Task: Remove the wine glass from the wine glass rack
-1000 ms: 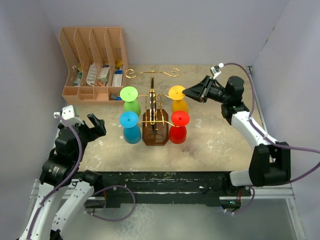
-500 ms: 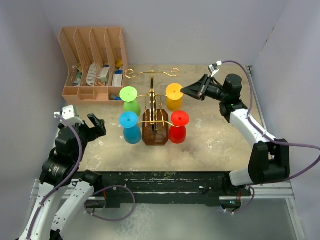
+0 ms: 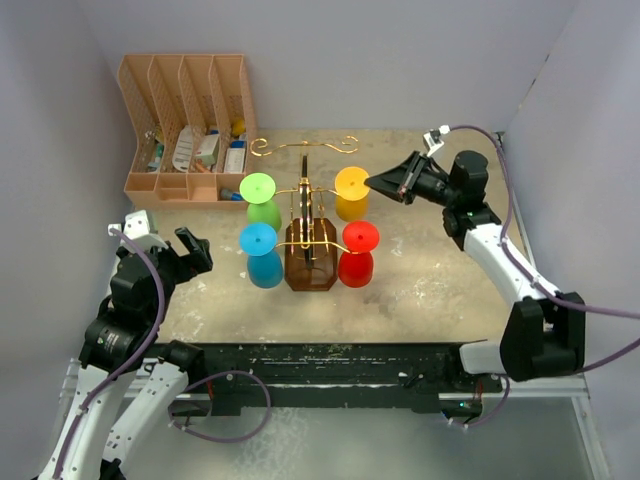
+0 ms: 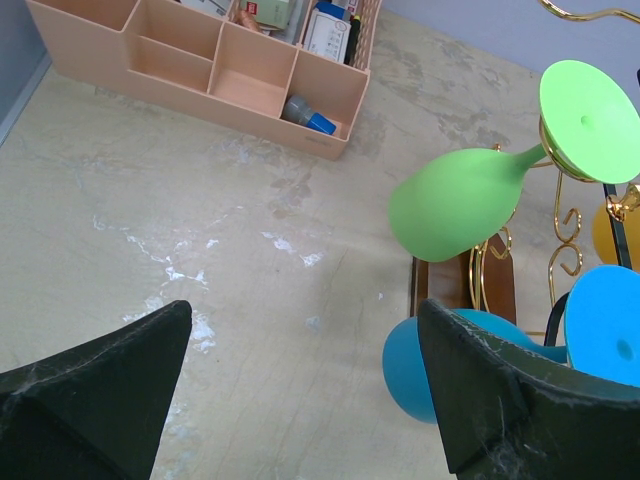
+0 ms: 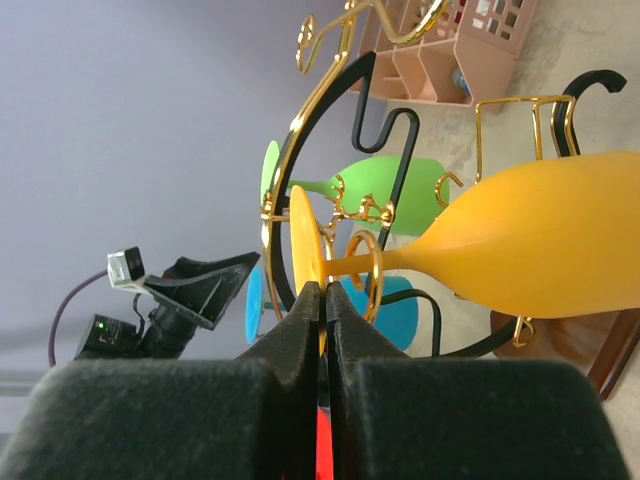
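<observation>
Tabletop (image 3: 430, 285), left claw (image 4: 305, 312) wide, right claw (image 5: 318, 290) pinched — clear only wrist-side — by yellow wine glass (image 5: 540, 240)

Before the right gripper (image 3: 372, 181), four wine glasses are counted: green glass (image 3: 258, 188), yellow glass (image 3: 352, 184), blue glass (image 3: 258, 237), red glass (image 3: 360, 236). One rack (image 3: 310, 268) and one organiser (image 3: 160, 186) are counted.

1. Top camera sat high behind both arm bases, tilted down and forward; far off, it took in the whole table (image 3: 430, 290).
2. Left wrist camera looked down past the spread left gripper (image 4: 305, 310) at the tabletop, fairly close, towards the organiser (image 4: 230, 80) and green glass (image 4: 455, 205).
3. Right wrist camera, rolled sideways, looked along the closed right gripper (image 5: 322, 288), very near the yellow glass (image 5: 540, 235).
4. All three shared the rack (image 3: 308, 250) and green glass.
</observation>
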`<action>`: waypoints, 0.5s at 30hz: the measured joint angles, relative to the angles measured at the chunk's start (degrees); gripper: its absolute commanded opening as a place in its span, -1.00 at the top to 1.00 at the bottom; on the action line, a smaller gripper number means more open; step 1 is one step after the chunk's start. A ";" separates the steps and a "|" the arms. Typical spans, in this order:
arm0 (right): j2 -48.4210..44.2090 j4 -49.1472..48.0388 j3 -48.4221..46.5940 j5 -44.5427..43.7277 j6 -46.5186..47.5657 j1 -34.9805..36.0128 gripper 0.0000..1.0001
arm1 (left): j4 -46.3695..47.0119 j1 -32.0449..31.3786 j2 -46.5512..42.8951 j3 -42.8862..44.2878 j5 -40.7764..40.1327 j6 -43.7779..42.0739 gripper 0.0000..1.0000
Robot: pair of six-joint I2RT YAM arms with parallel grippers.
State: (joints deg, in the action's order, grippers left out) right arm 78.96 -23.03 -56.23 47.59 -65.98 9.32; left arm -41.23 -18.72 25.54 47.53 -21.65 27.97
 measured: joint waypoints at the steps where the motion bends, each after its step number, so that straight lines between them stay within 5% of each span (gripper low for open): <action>1: -1.22 0.94 0.31 -0.74 0.15 0.00 1.00 | 0.02 0.00 0.00 0.00 0.00 0.00 -0.93; 15: -10.32 11.10 2.78 -4.61 2.27 -2.25 1.00 | 0.02 0.00 0.00 0.00 0.02 0.00 -0.93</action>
State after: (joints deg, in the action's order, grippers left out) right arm 68.64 -11.92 -53.45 42.98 -63.70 7.07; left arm -41.21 -18.72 25.54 47.53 -21.63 27.97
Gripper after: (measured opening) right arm 0.008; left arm 0.968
